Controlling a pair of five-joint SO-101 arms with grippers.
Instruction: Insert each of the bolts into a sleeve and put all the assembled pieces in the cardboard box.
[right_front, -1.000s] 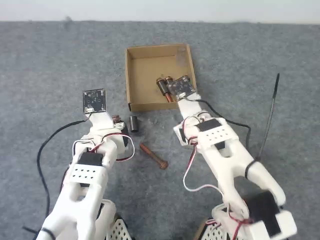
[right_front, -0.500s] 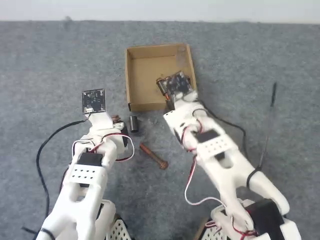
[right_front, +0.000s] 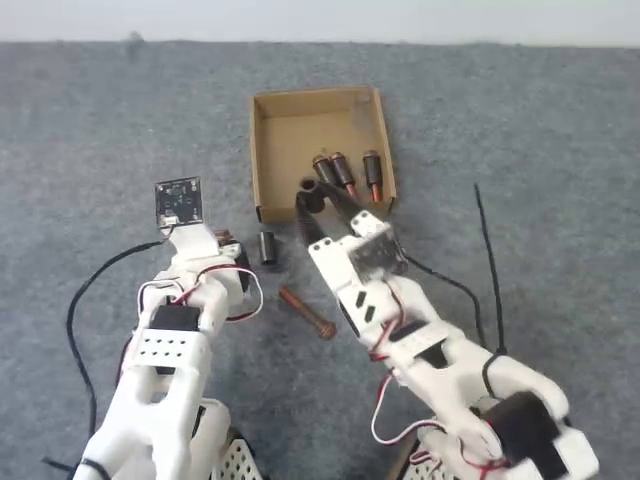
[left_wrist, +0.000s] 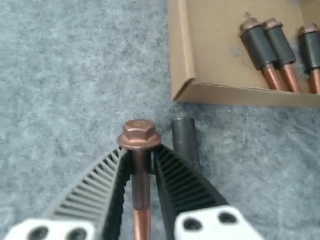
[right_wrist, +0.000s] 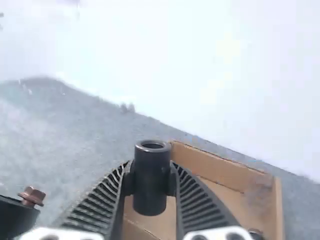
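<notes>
Right, risk notes. Left pincer is clamped on a bolt. The hex head pokes out past the tips and the shank lies back between the jaws. It sits on the left, near the box's near-left corner.

Right pincer is gripping a sleeve upright with the bore open at the top. It hangs at the box's near wall.

Three finished pieces lie in the right half of the box. A loose sleeve sits on the surface just beside the near wall. A loose bolt lies nearer, between the arms.

What could go wrong:
- The bolt's free end looks to be the head, likely too wide for the bore. The shank is buried in the jaws, so mating may jam or need a re-grip.
- Slight tilt between shank and bore, and the bolt catches the sleeve rim. Either part may then twist or slip out of its ribbed jaws.
- The held sleeve is at the box edge, so letting go there would probably drop an empty sleeve in with the finished pieces.
- The two pincers are close together and could clash while lining up.
- An arm swinging low could knock the loose sleeve or roll the loose bolt away across the surface.
</notes>
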